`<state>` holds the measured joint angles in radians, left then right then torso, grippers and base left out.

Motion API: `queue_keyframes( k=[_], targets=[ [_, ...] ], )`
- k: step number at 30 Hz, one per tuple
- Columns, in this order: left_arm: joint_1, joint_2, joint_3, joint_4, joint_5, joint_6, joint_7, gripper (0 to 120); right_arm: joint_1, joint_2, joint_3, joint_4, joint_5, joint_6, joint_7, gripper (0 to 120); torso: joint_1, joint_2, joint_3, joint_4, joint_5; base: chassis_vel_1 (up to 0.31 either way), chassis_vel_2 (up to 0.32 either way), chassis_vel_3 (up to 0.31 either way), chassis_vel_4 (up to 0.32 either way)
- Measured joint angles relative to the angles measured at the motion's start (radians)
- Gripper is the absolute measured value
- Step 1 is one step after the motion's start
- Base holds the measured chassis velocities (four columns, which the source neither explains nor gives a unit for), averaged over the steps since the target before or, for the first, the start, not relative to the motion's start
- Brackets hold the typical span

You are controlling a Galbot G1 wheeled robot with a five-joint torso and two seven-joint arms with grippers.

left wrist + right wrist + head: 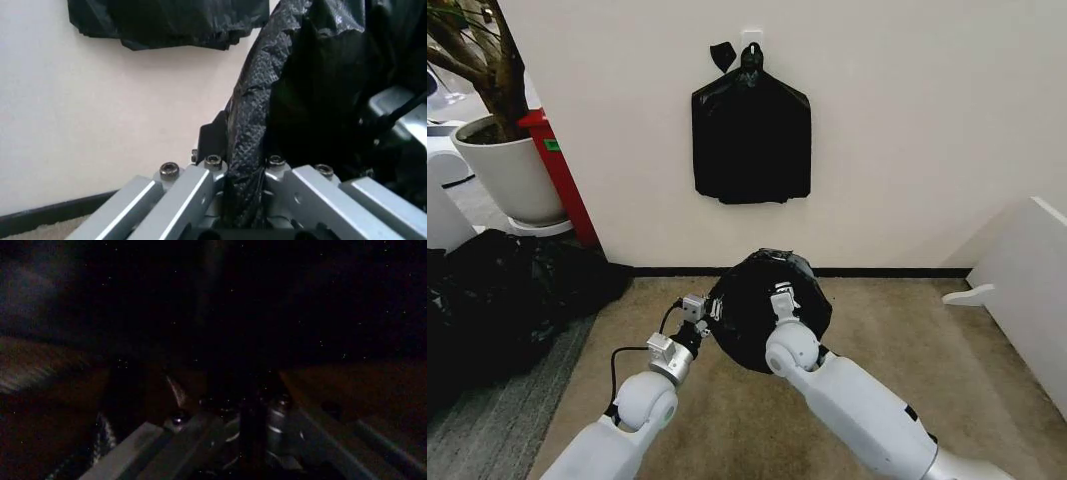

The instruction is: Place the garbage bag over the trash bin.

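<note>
- Stretching the thin, glossy black garbage bag [767, 300] between both arms, we hold it spread dark and round in front of the wall, above the beige carpet [897, 340].
- Our left gripper [243, 210] is clenched on a pleat of the bag's edge; in the left wrist view the crinkled film runs down between the closed metal fingers.
- Our right gripper [782, 300] sits against the bag on the opposite side; the right wrist view is dark but its fingers are pinched shut.
- We cannot make out the cream-white trash bin itself; we judge it sits beneath the spread plastic.
- To do this step well, we judge the mouth should be kept taut and level and both edges lowered evenly past the rim, without tearing the thin film.
- Counting: one bag in hand, two grippers, one flat bundle of black bags [752, 145] hanging on the wall, one heap of black plastic [497, 295] on the left, one white planter pot [512, 175].
</note>
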<state>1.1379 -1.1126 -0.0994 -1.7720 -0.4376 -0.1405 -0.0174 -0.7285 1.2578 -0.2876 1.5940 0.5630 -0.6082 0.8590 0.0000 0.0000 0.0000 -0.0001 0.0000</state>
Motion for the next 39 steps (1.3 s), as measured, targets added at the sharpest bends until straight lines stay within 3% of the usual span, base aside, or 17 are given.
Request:
queue_keyframes(
  k=[9,18,25,30,36,39],
  targets=[
    [0.003,-0.007,0.007,-0.002,0.005,0.0,0.003,1,0.022,0.01,-0.037,-0.034,-0.002,0.097,-0.119,0,0.0,0.0,0.0,0.0001,0.0,0.0,0.0,0.0,0.0],
    [0.026,0.002,-0.001,-0.035,0.005,0.0,0.012,1,0.066,0.018,0.008,-0.133,0.02,0.03,-0.073,0,0.0,0.0,0.0,0.0001,0.0,0.0,0.0,0.0,0.0],
    [0.027,0.0,-0.003,-0.035,0.005,0.0,0.013,1,0.034,-0.009,-0.002,-0.096,-0.063,0.012,-0.062,0,0.0,0.0,0.0,0.0,0.0,0.0,0.0,0.0,0.0],
    [0.031,0.002,-0.005,-0.033,0.008,-0.001,0.012,1,-0.004,-0.021,-0.028,-0.036,-0.093,0.084,-0.112,0,0.0,0.0,0.0,0.0001,0.0,0.0,0.0,0.0,0.0],
    [0.038,0.005,-0.01,-0.04,0.008,-0.001,0.011,1,-0.023,-0.017,-0.05,0.01,0.018,0.091,-0.118,0,0.0,0.0,0.0,0.0002,0.0,0.0,0.0,0.0,0.0],
    [0.044,0.007,-0.012,-0.046,0.008,0.0,0.011,1,-0.014,-0.017,-0.05,0.011,0.082,0.016,-0.071,0,0.0,0.0,0.0,0.0002,0.0,0.0,0.0,0.0,0.0]
  ],
)
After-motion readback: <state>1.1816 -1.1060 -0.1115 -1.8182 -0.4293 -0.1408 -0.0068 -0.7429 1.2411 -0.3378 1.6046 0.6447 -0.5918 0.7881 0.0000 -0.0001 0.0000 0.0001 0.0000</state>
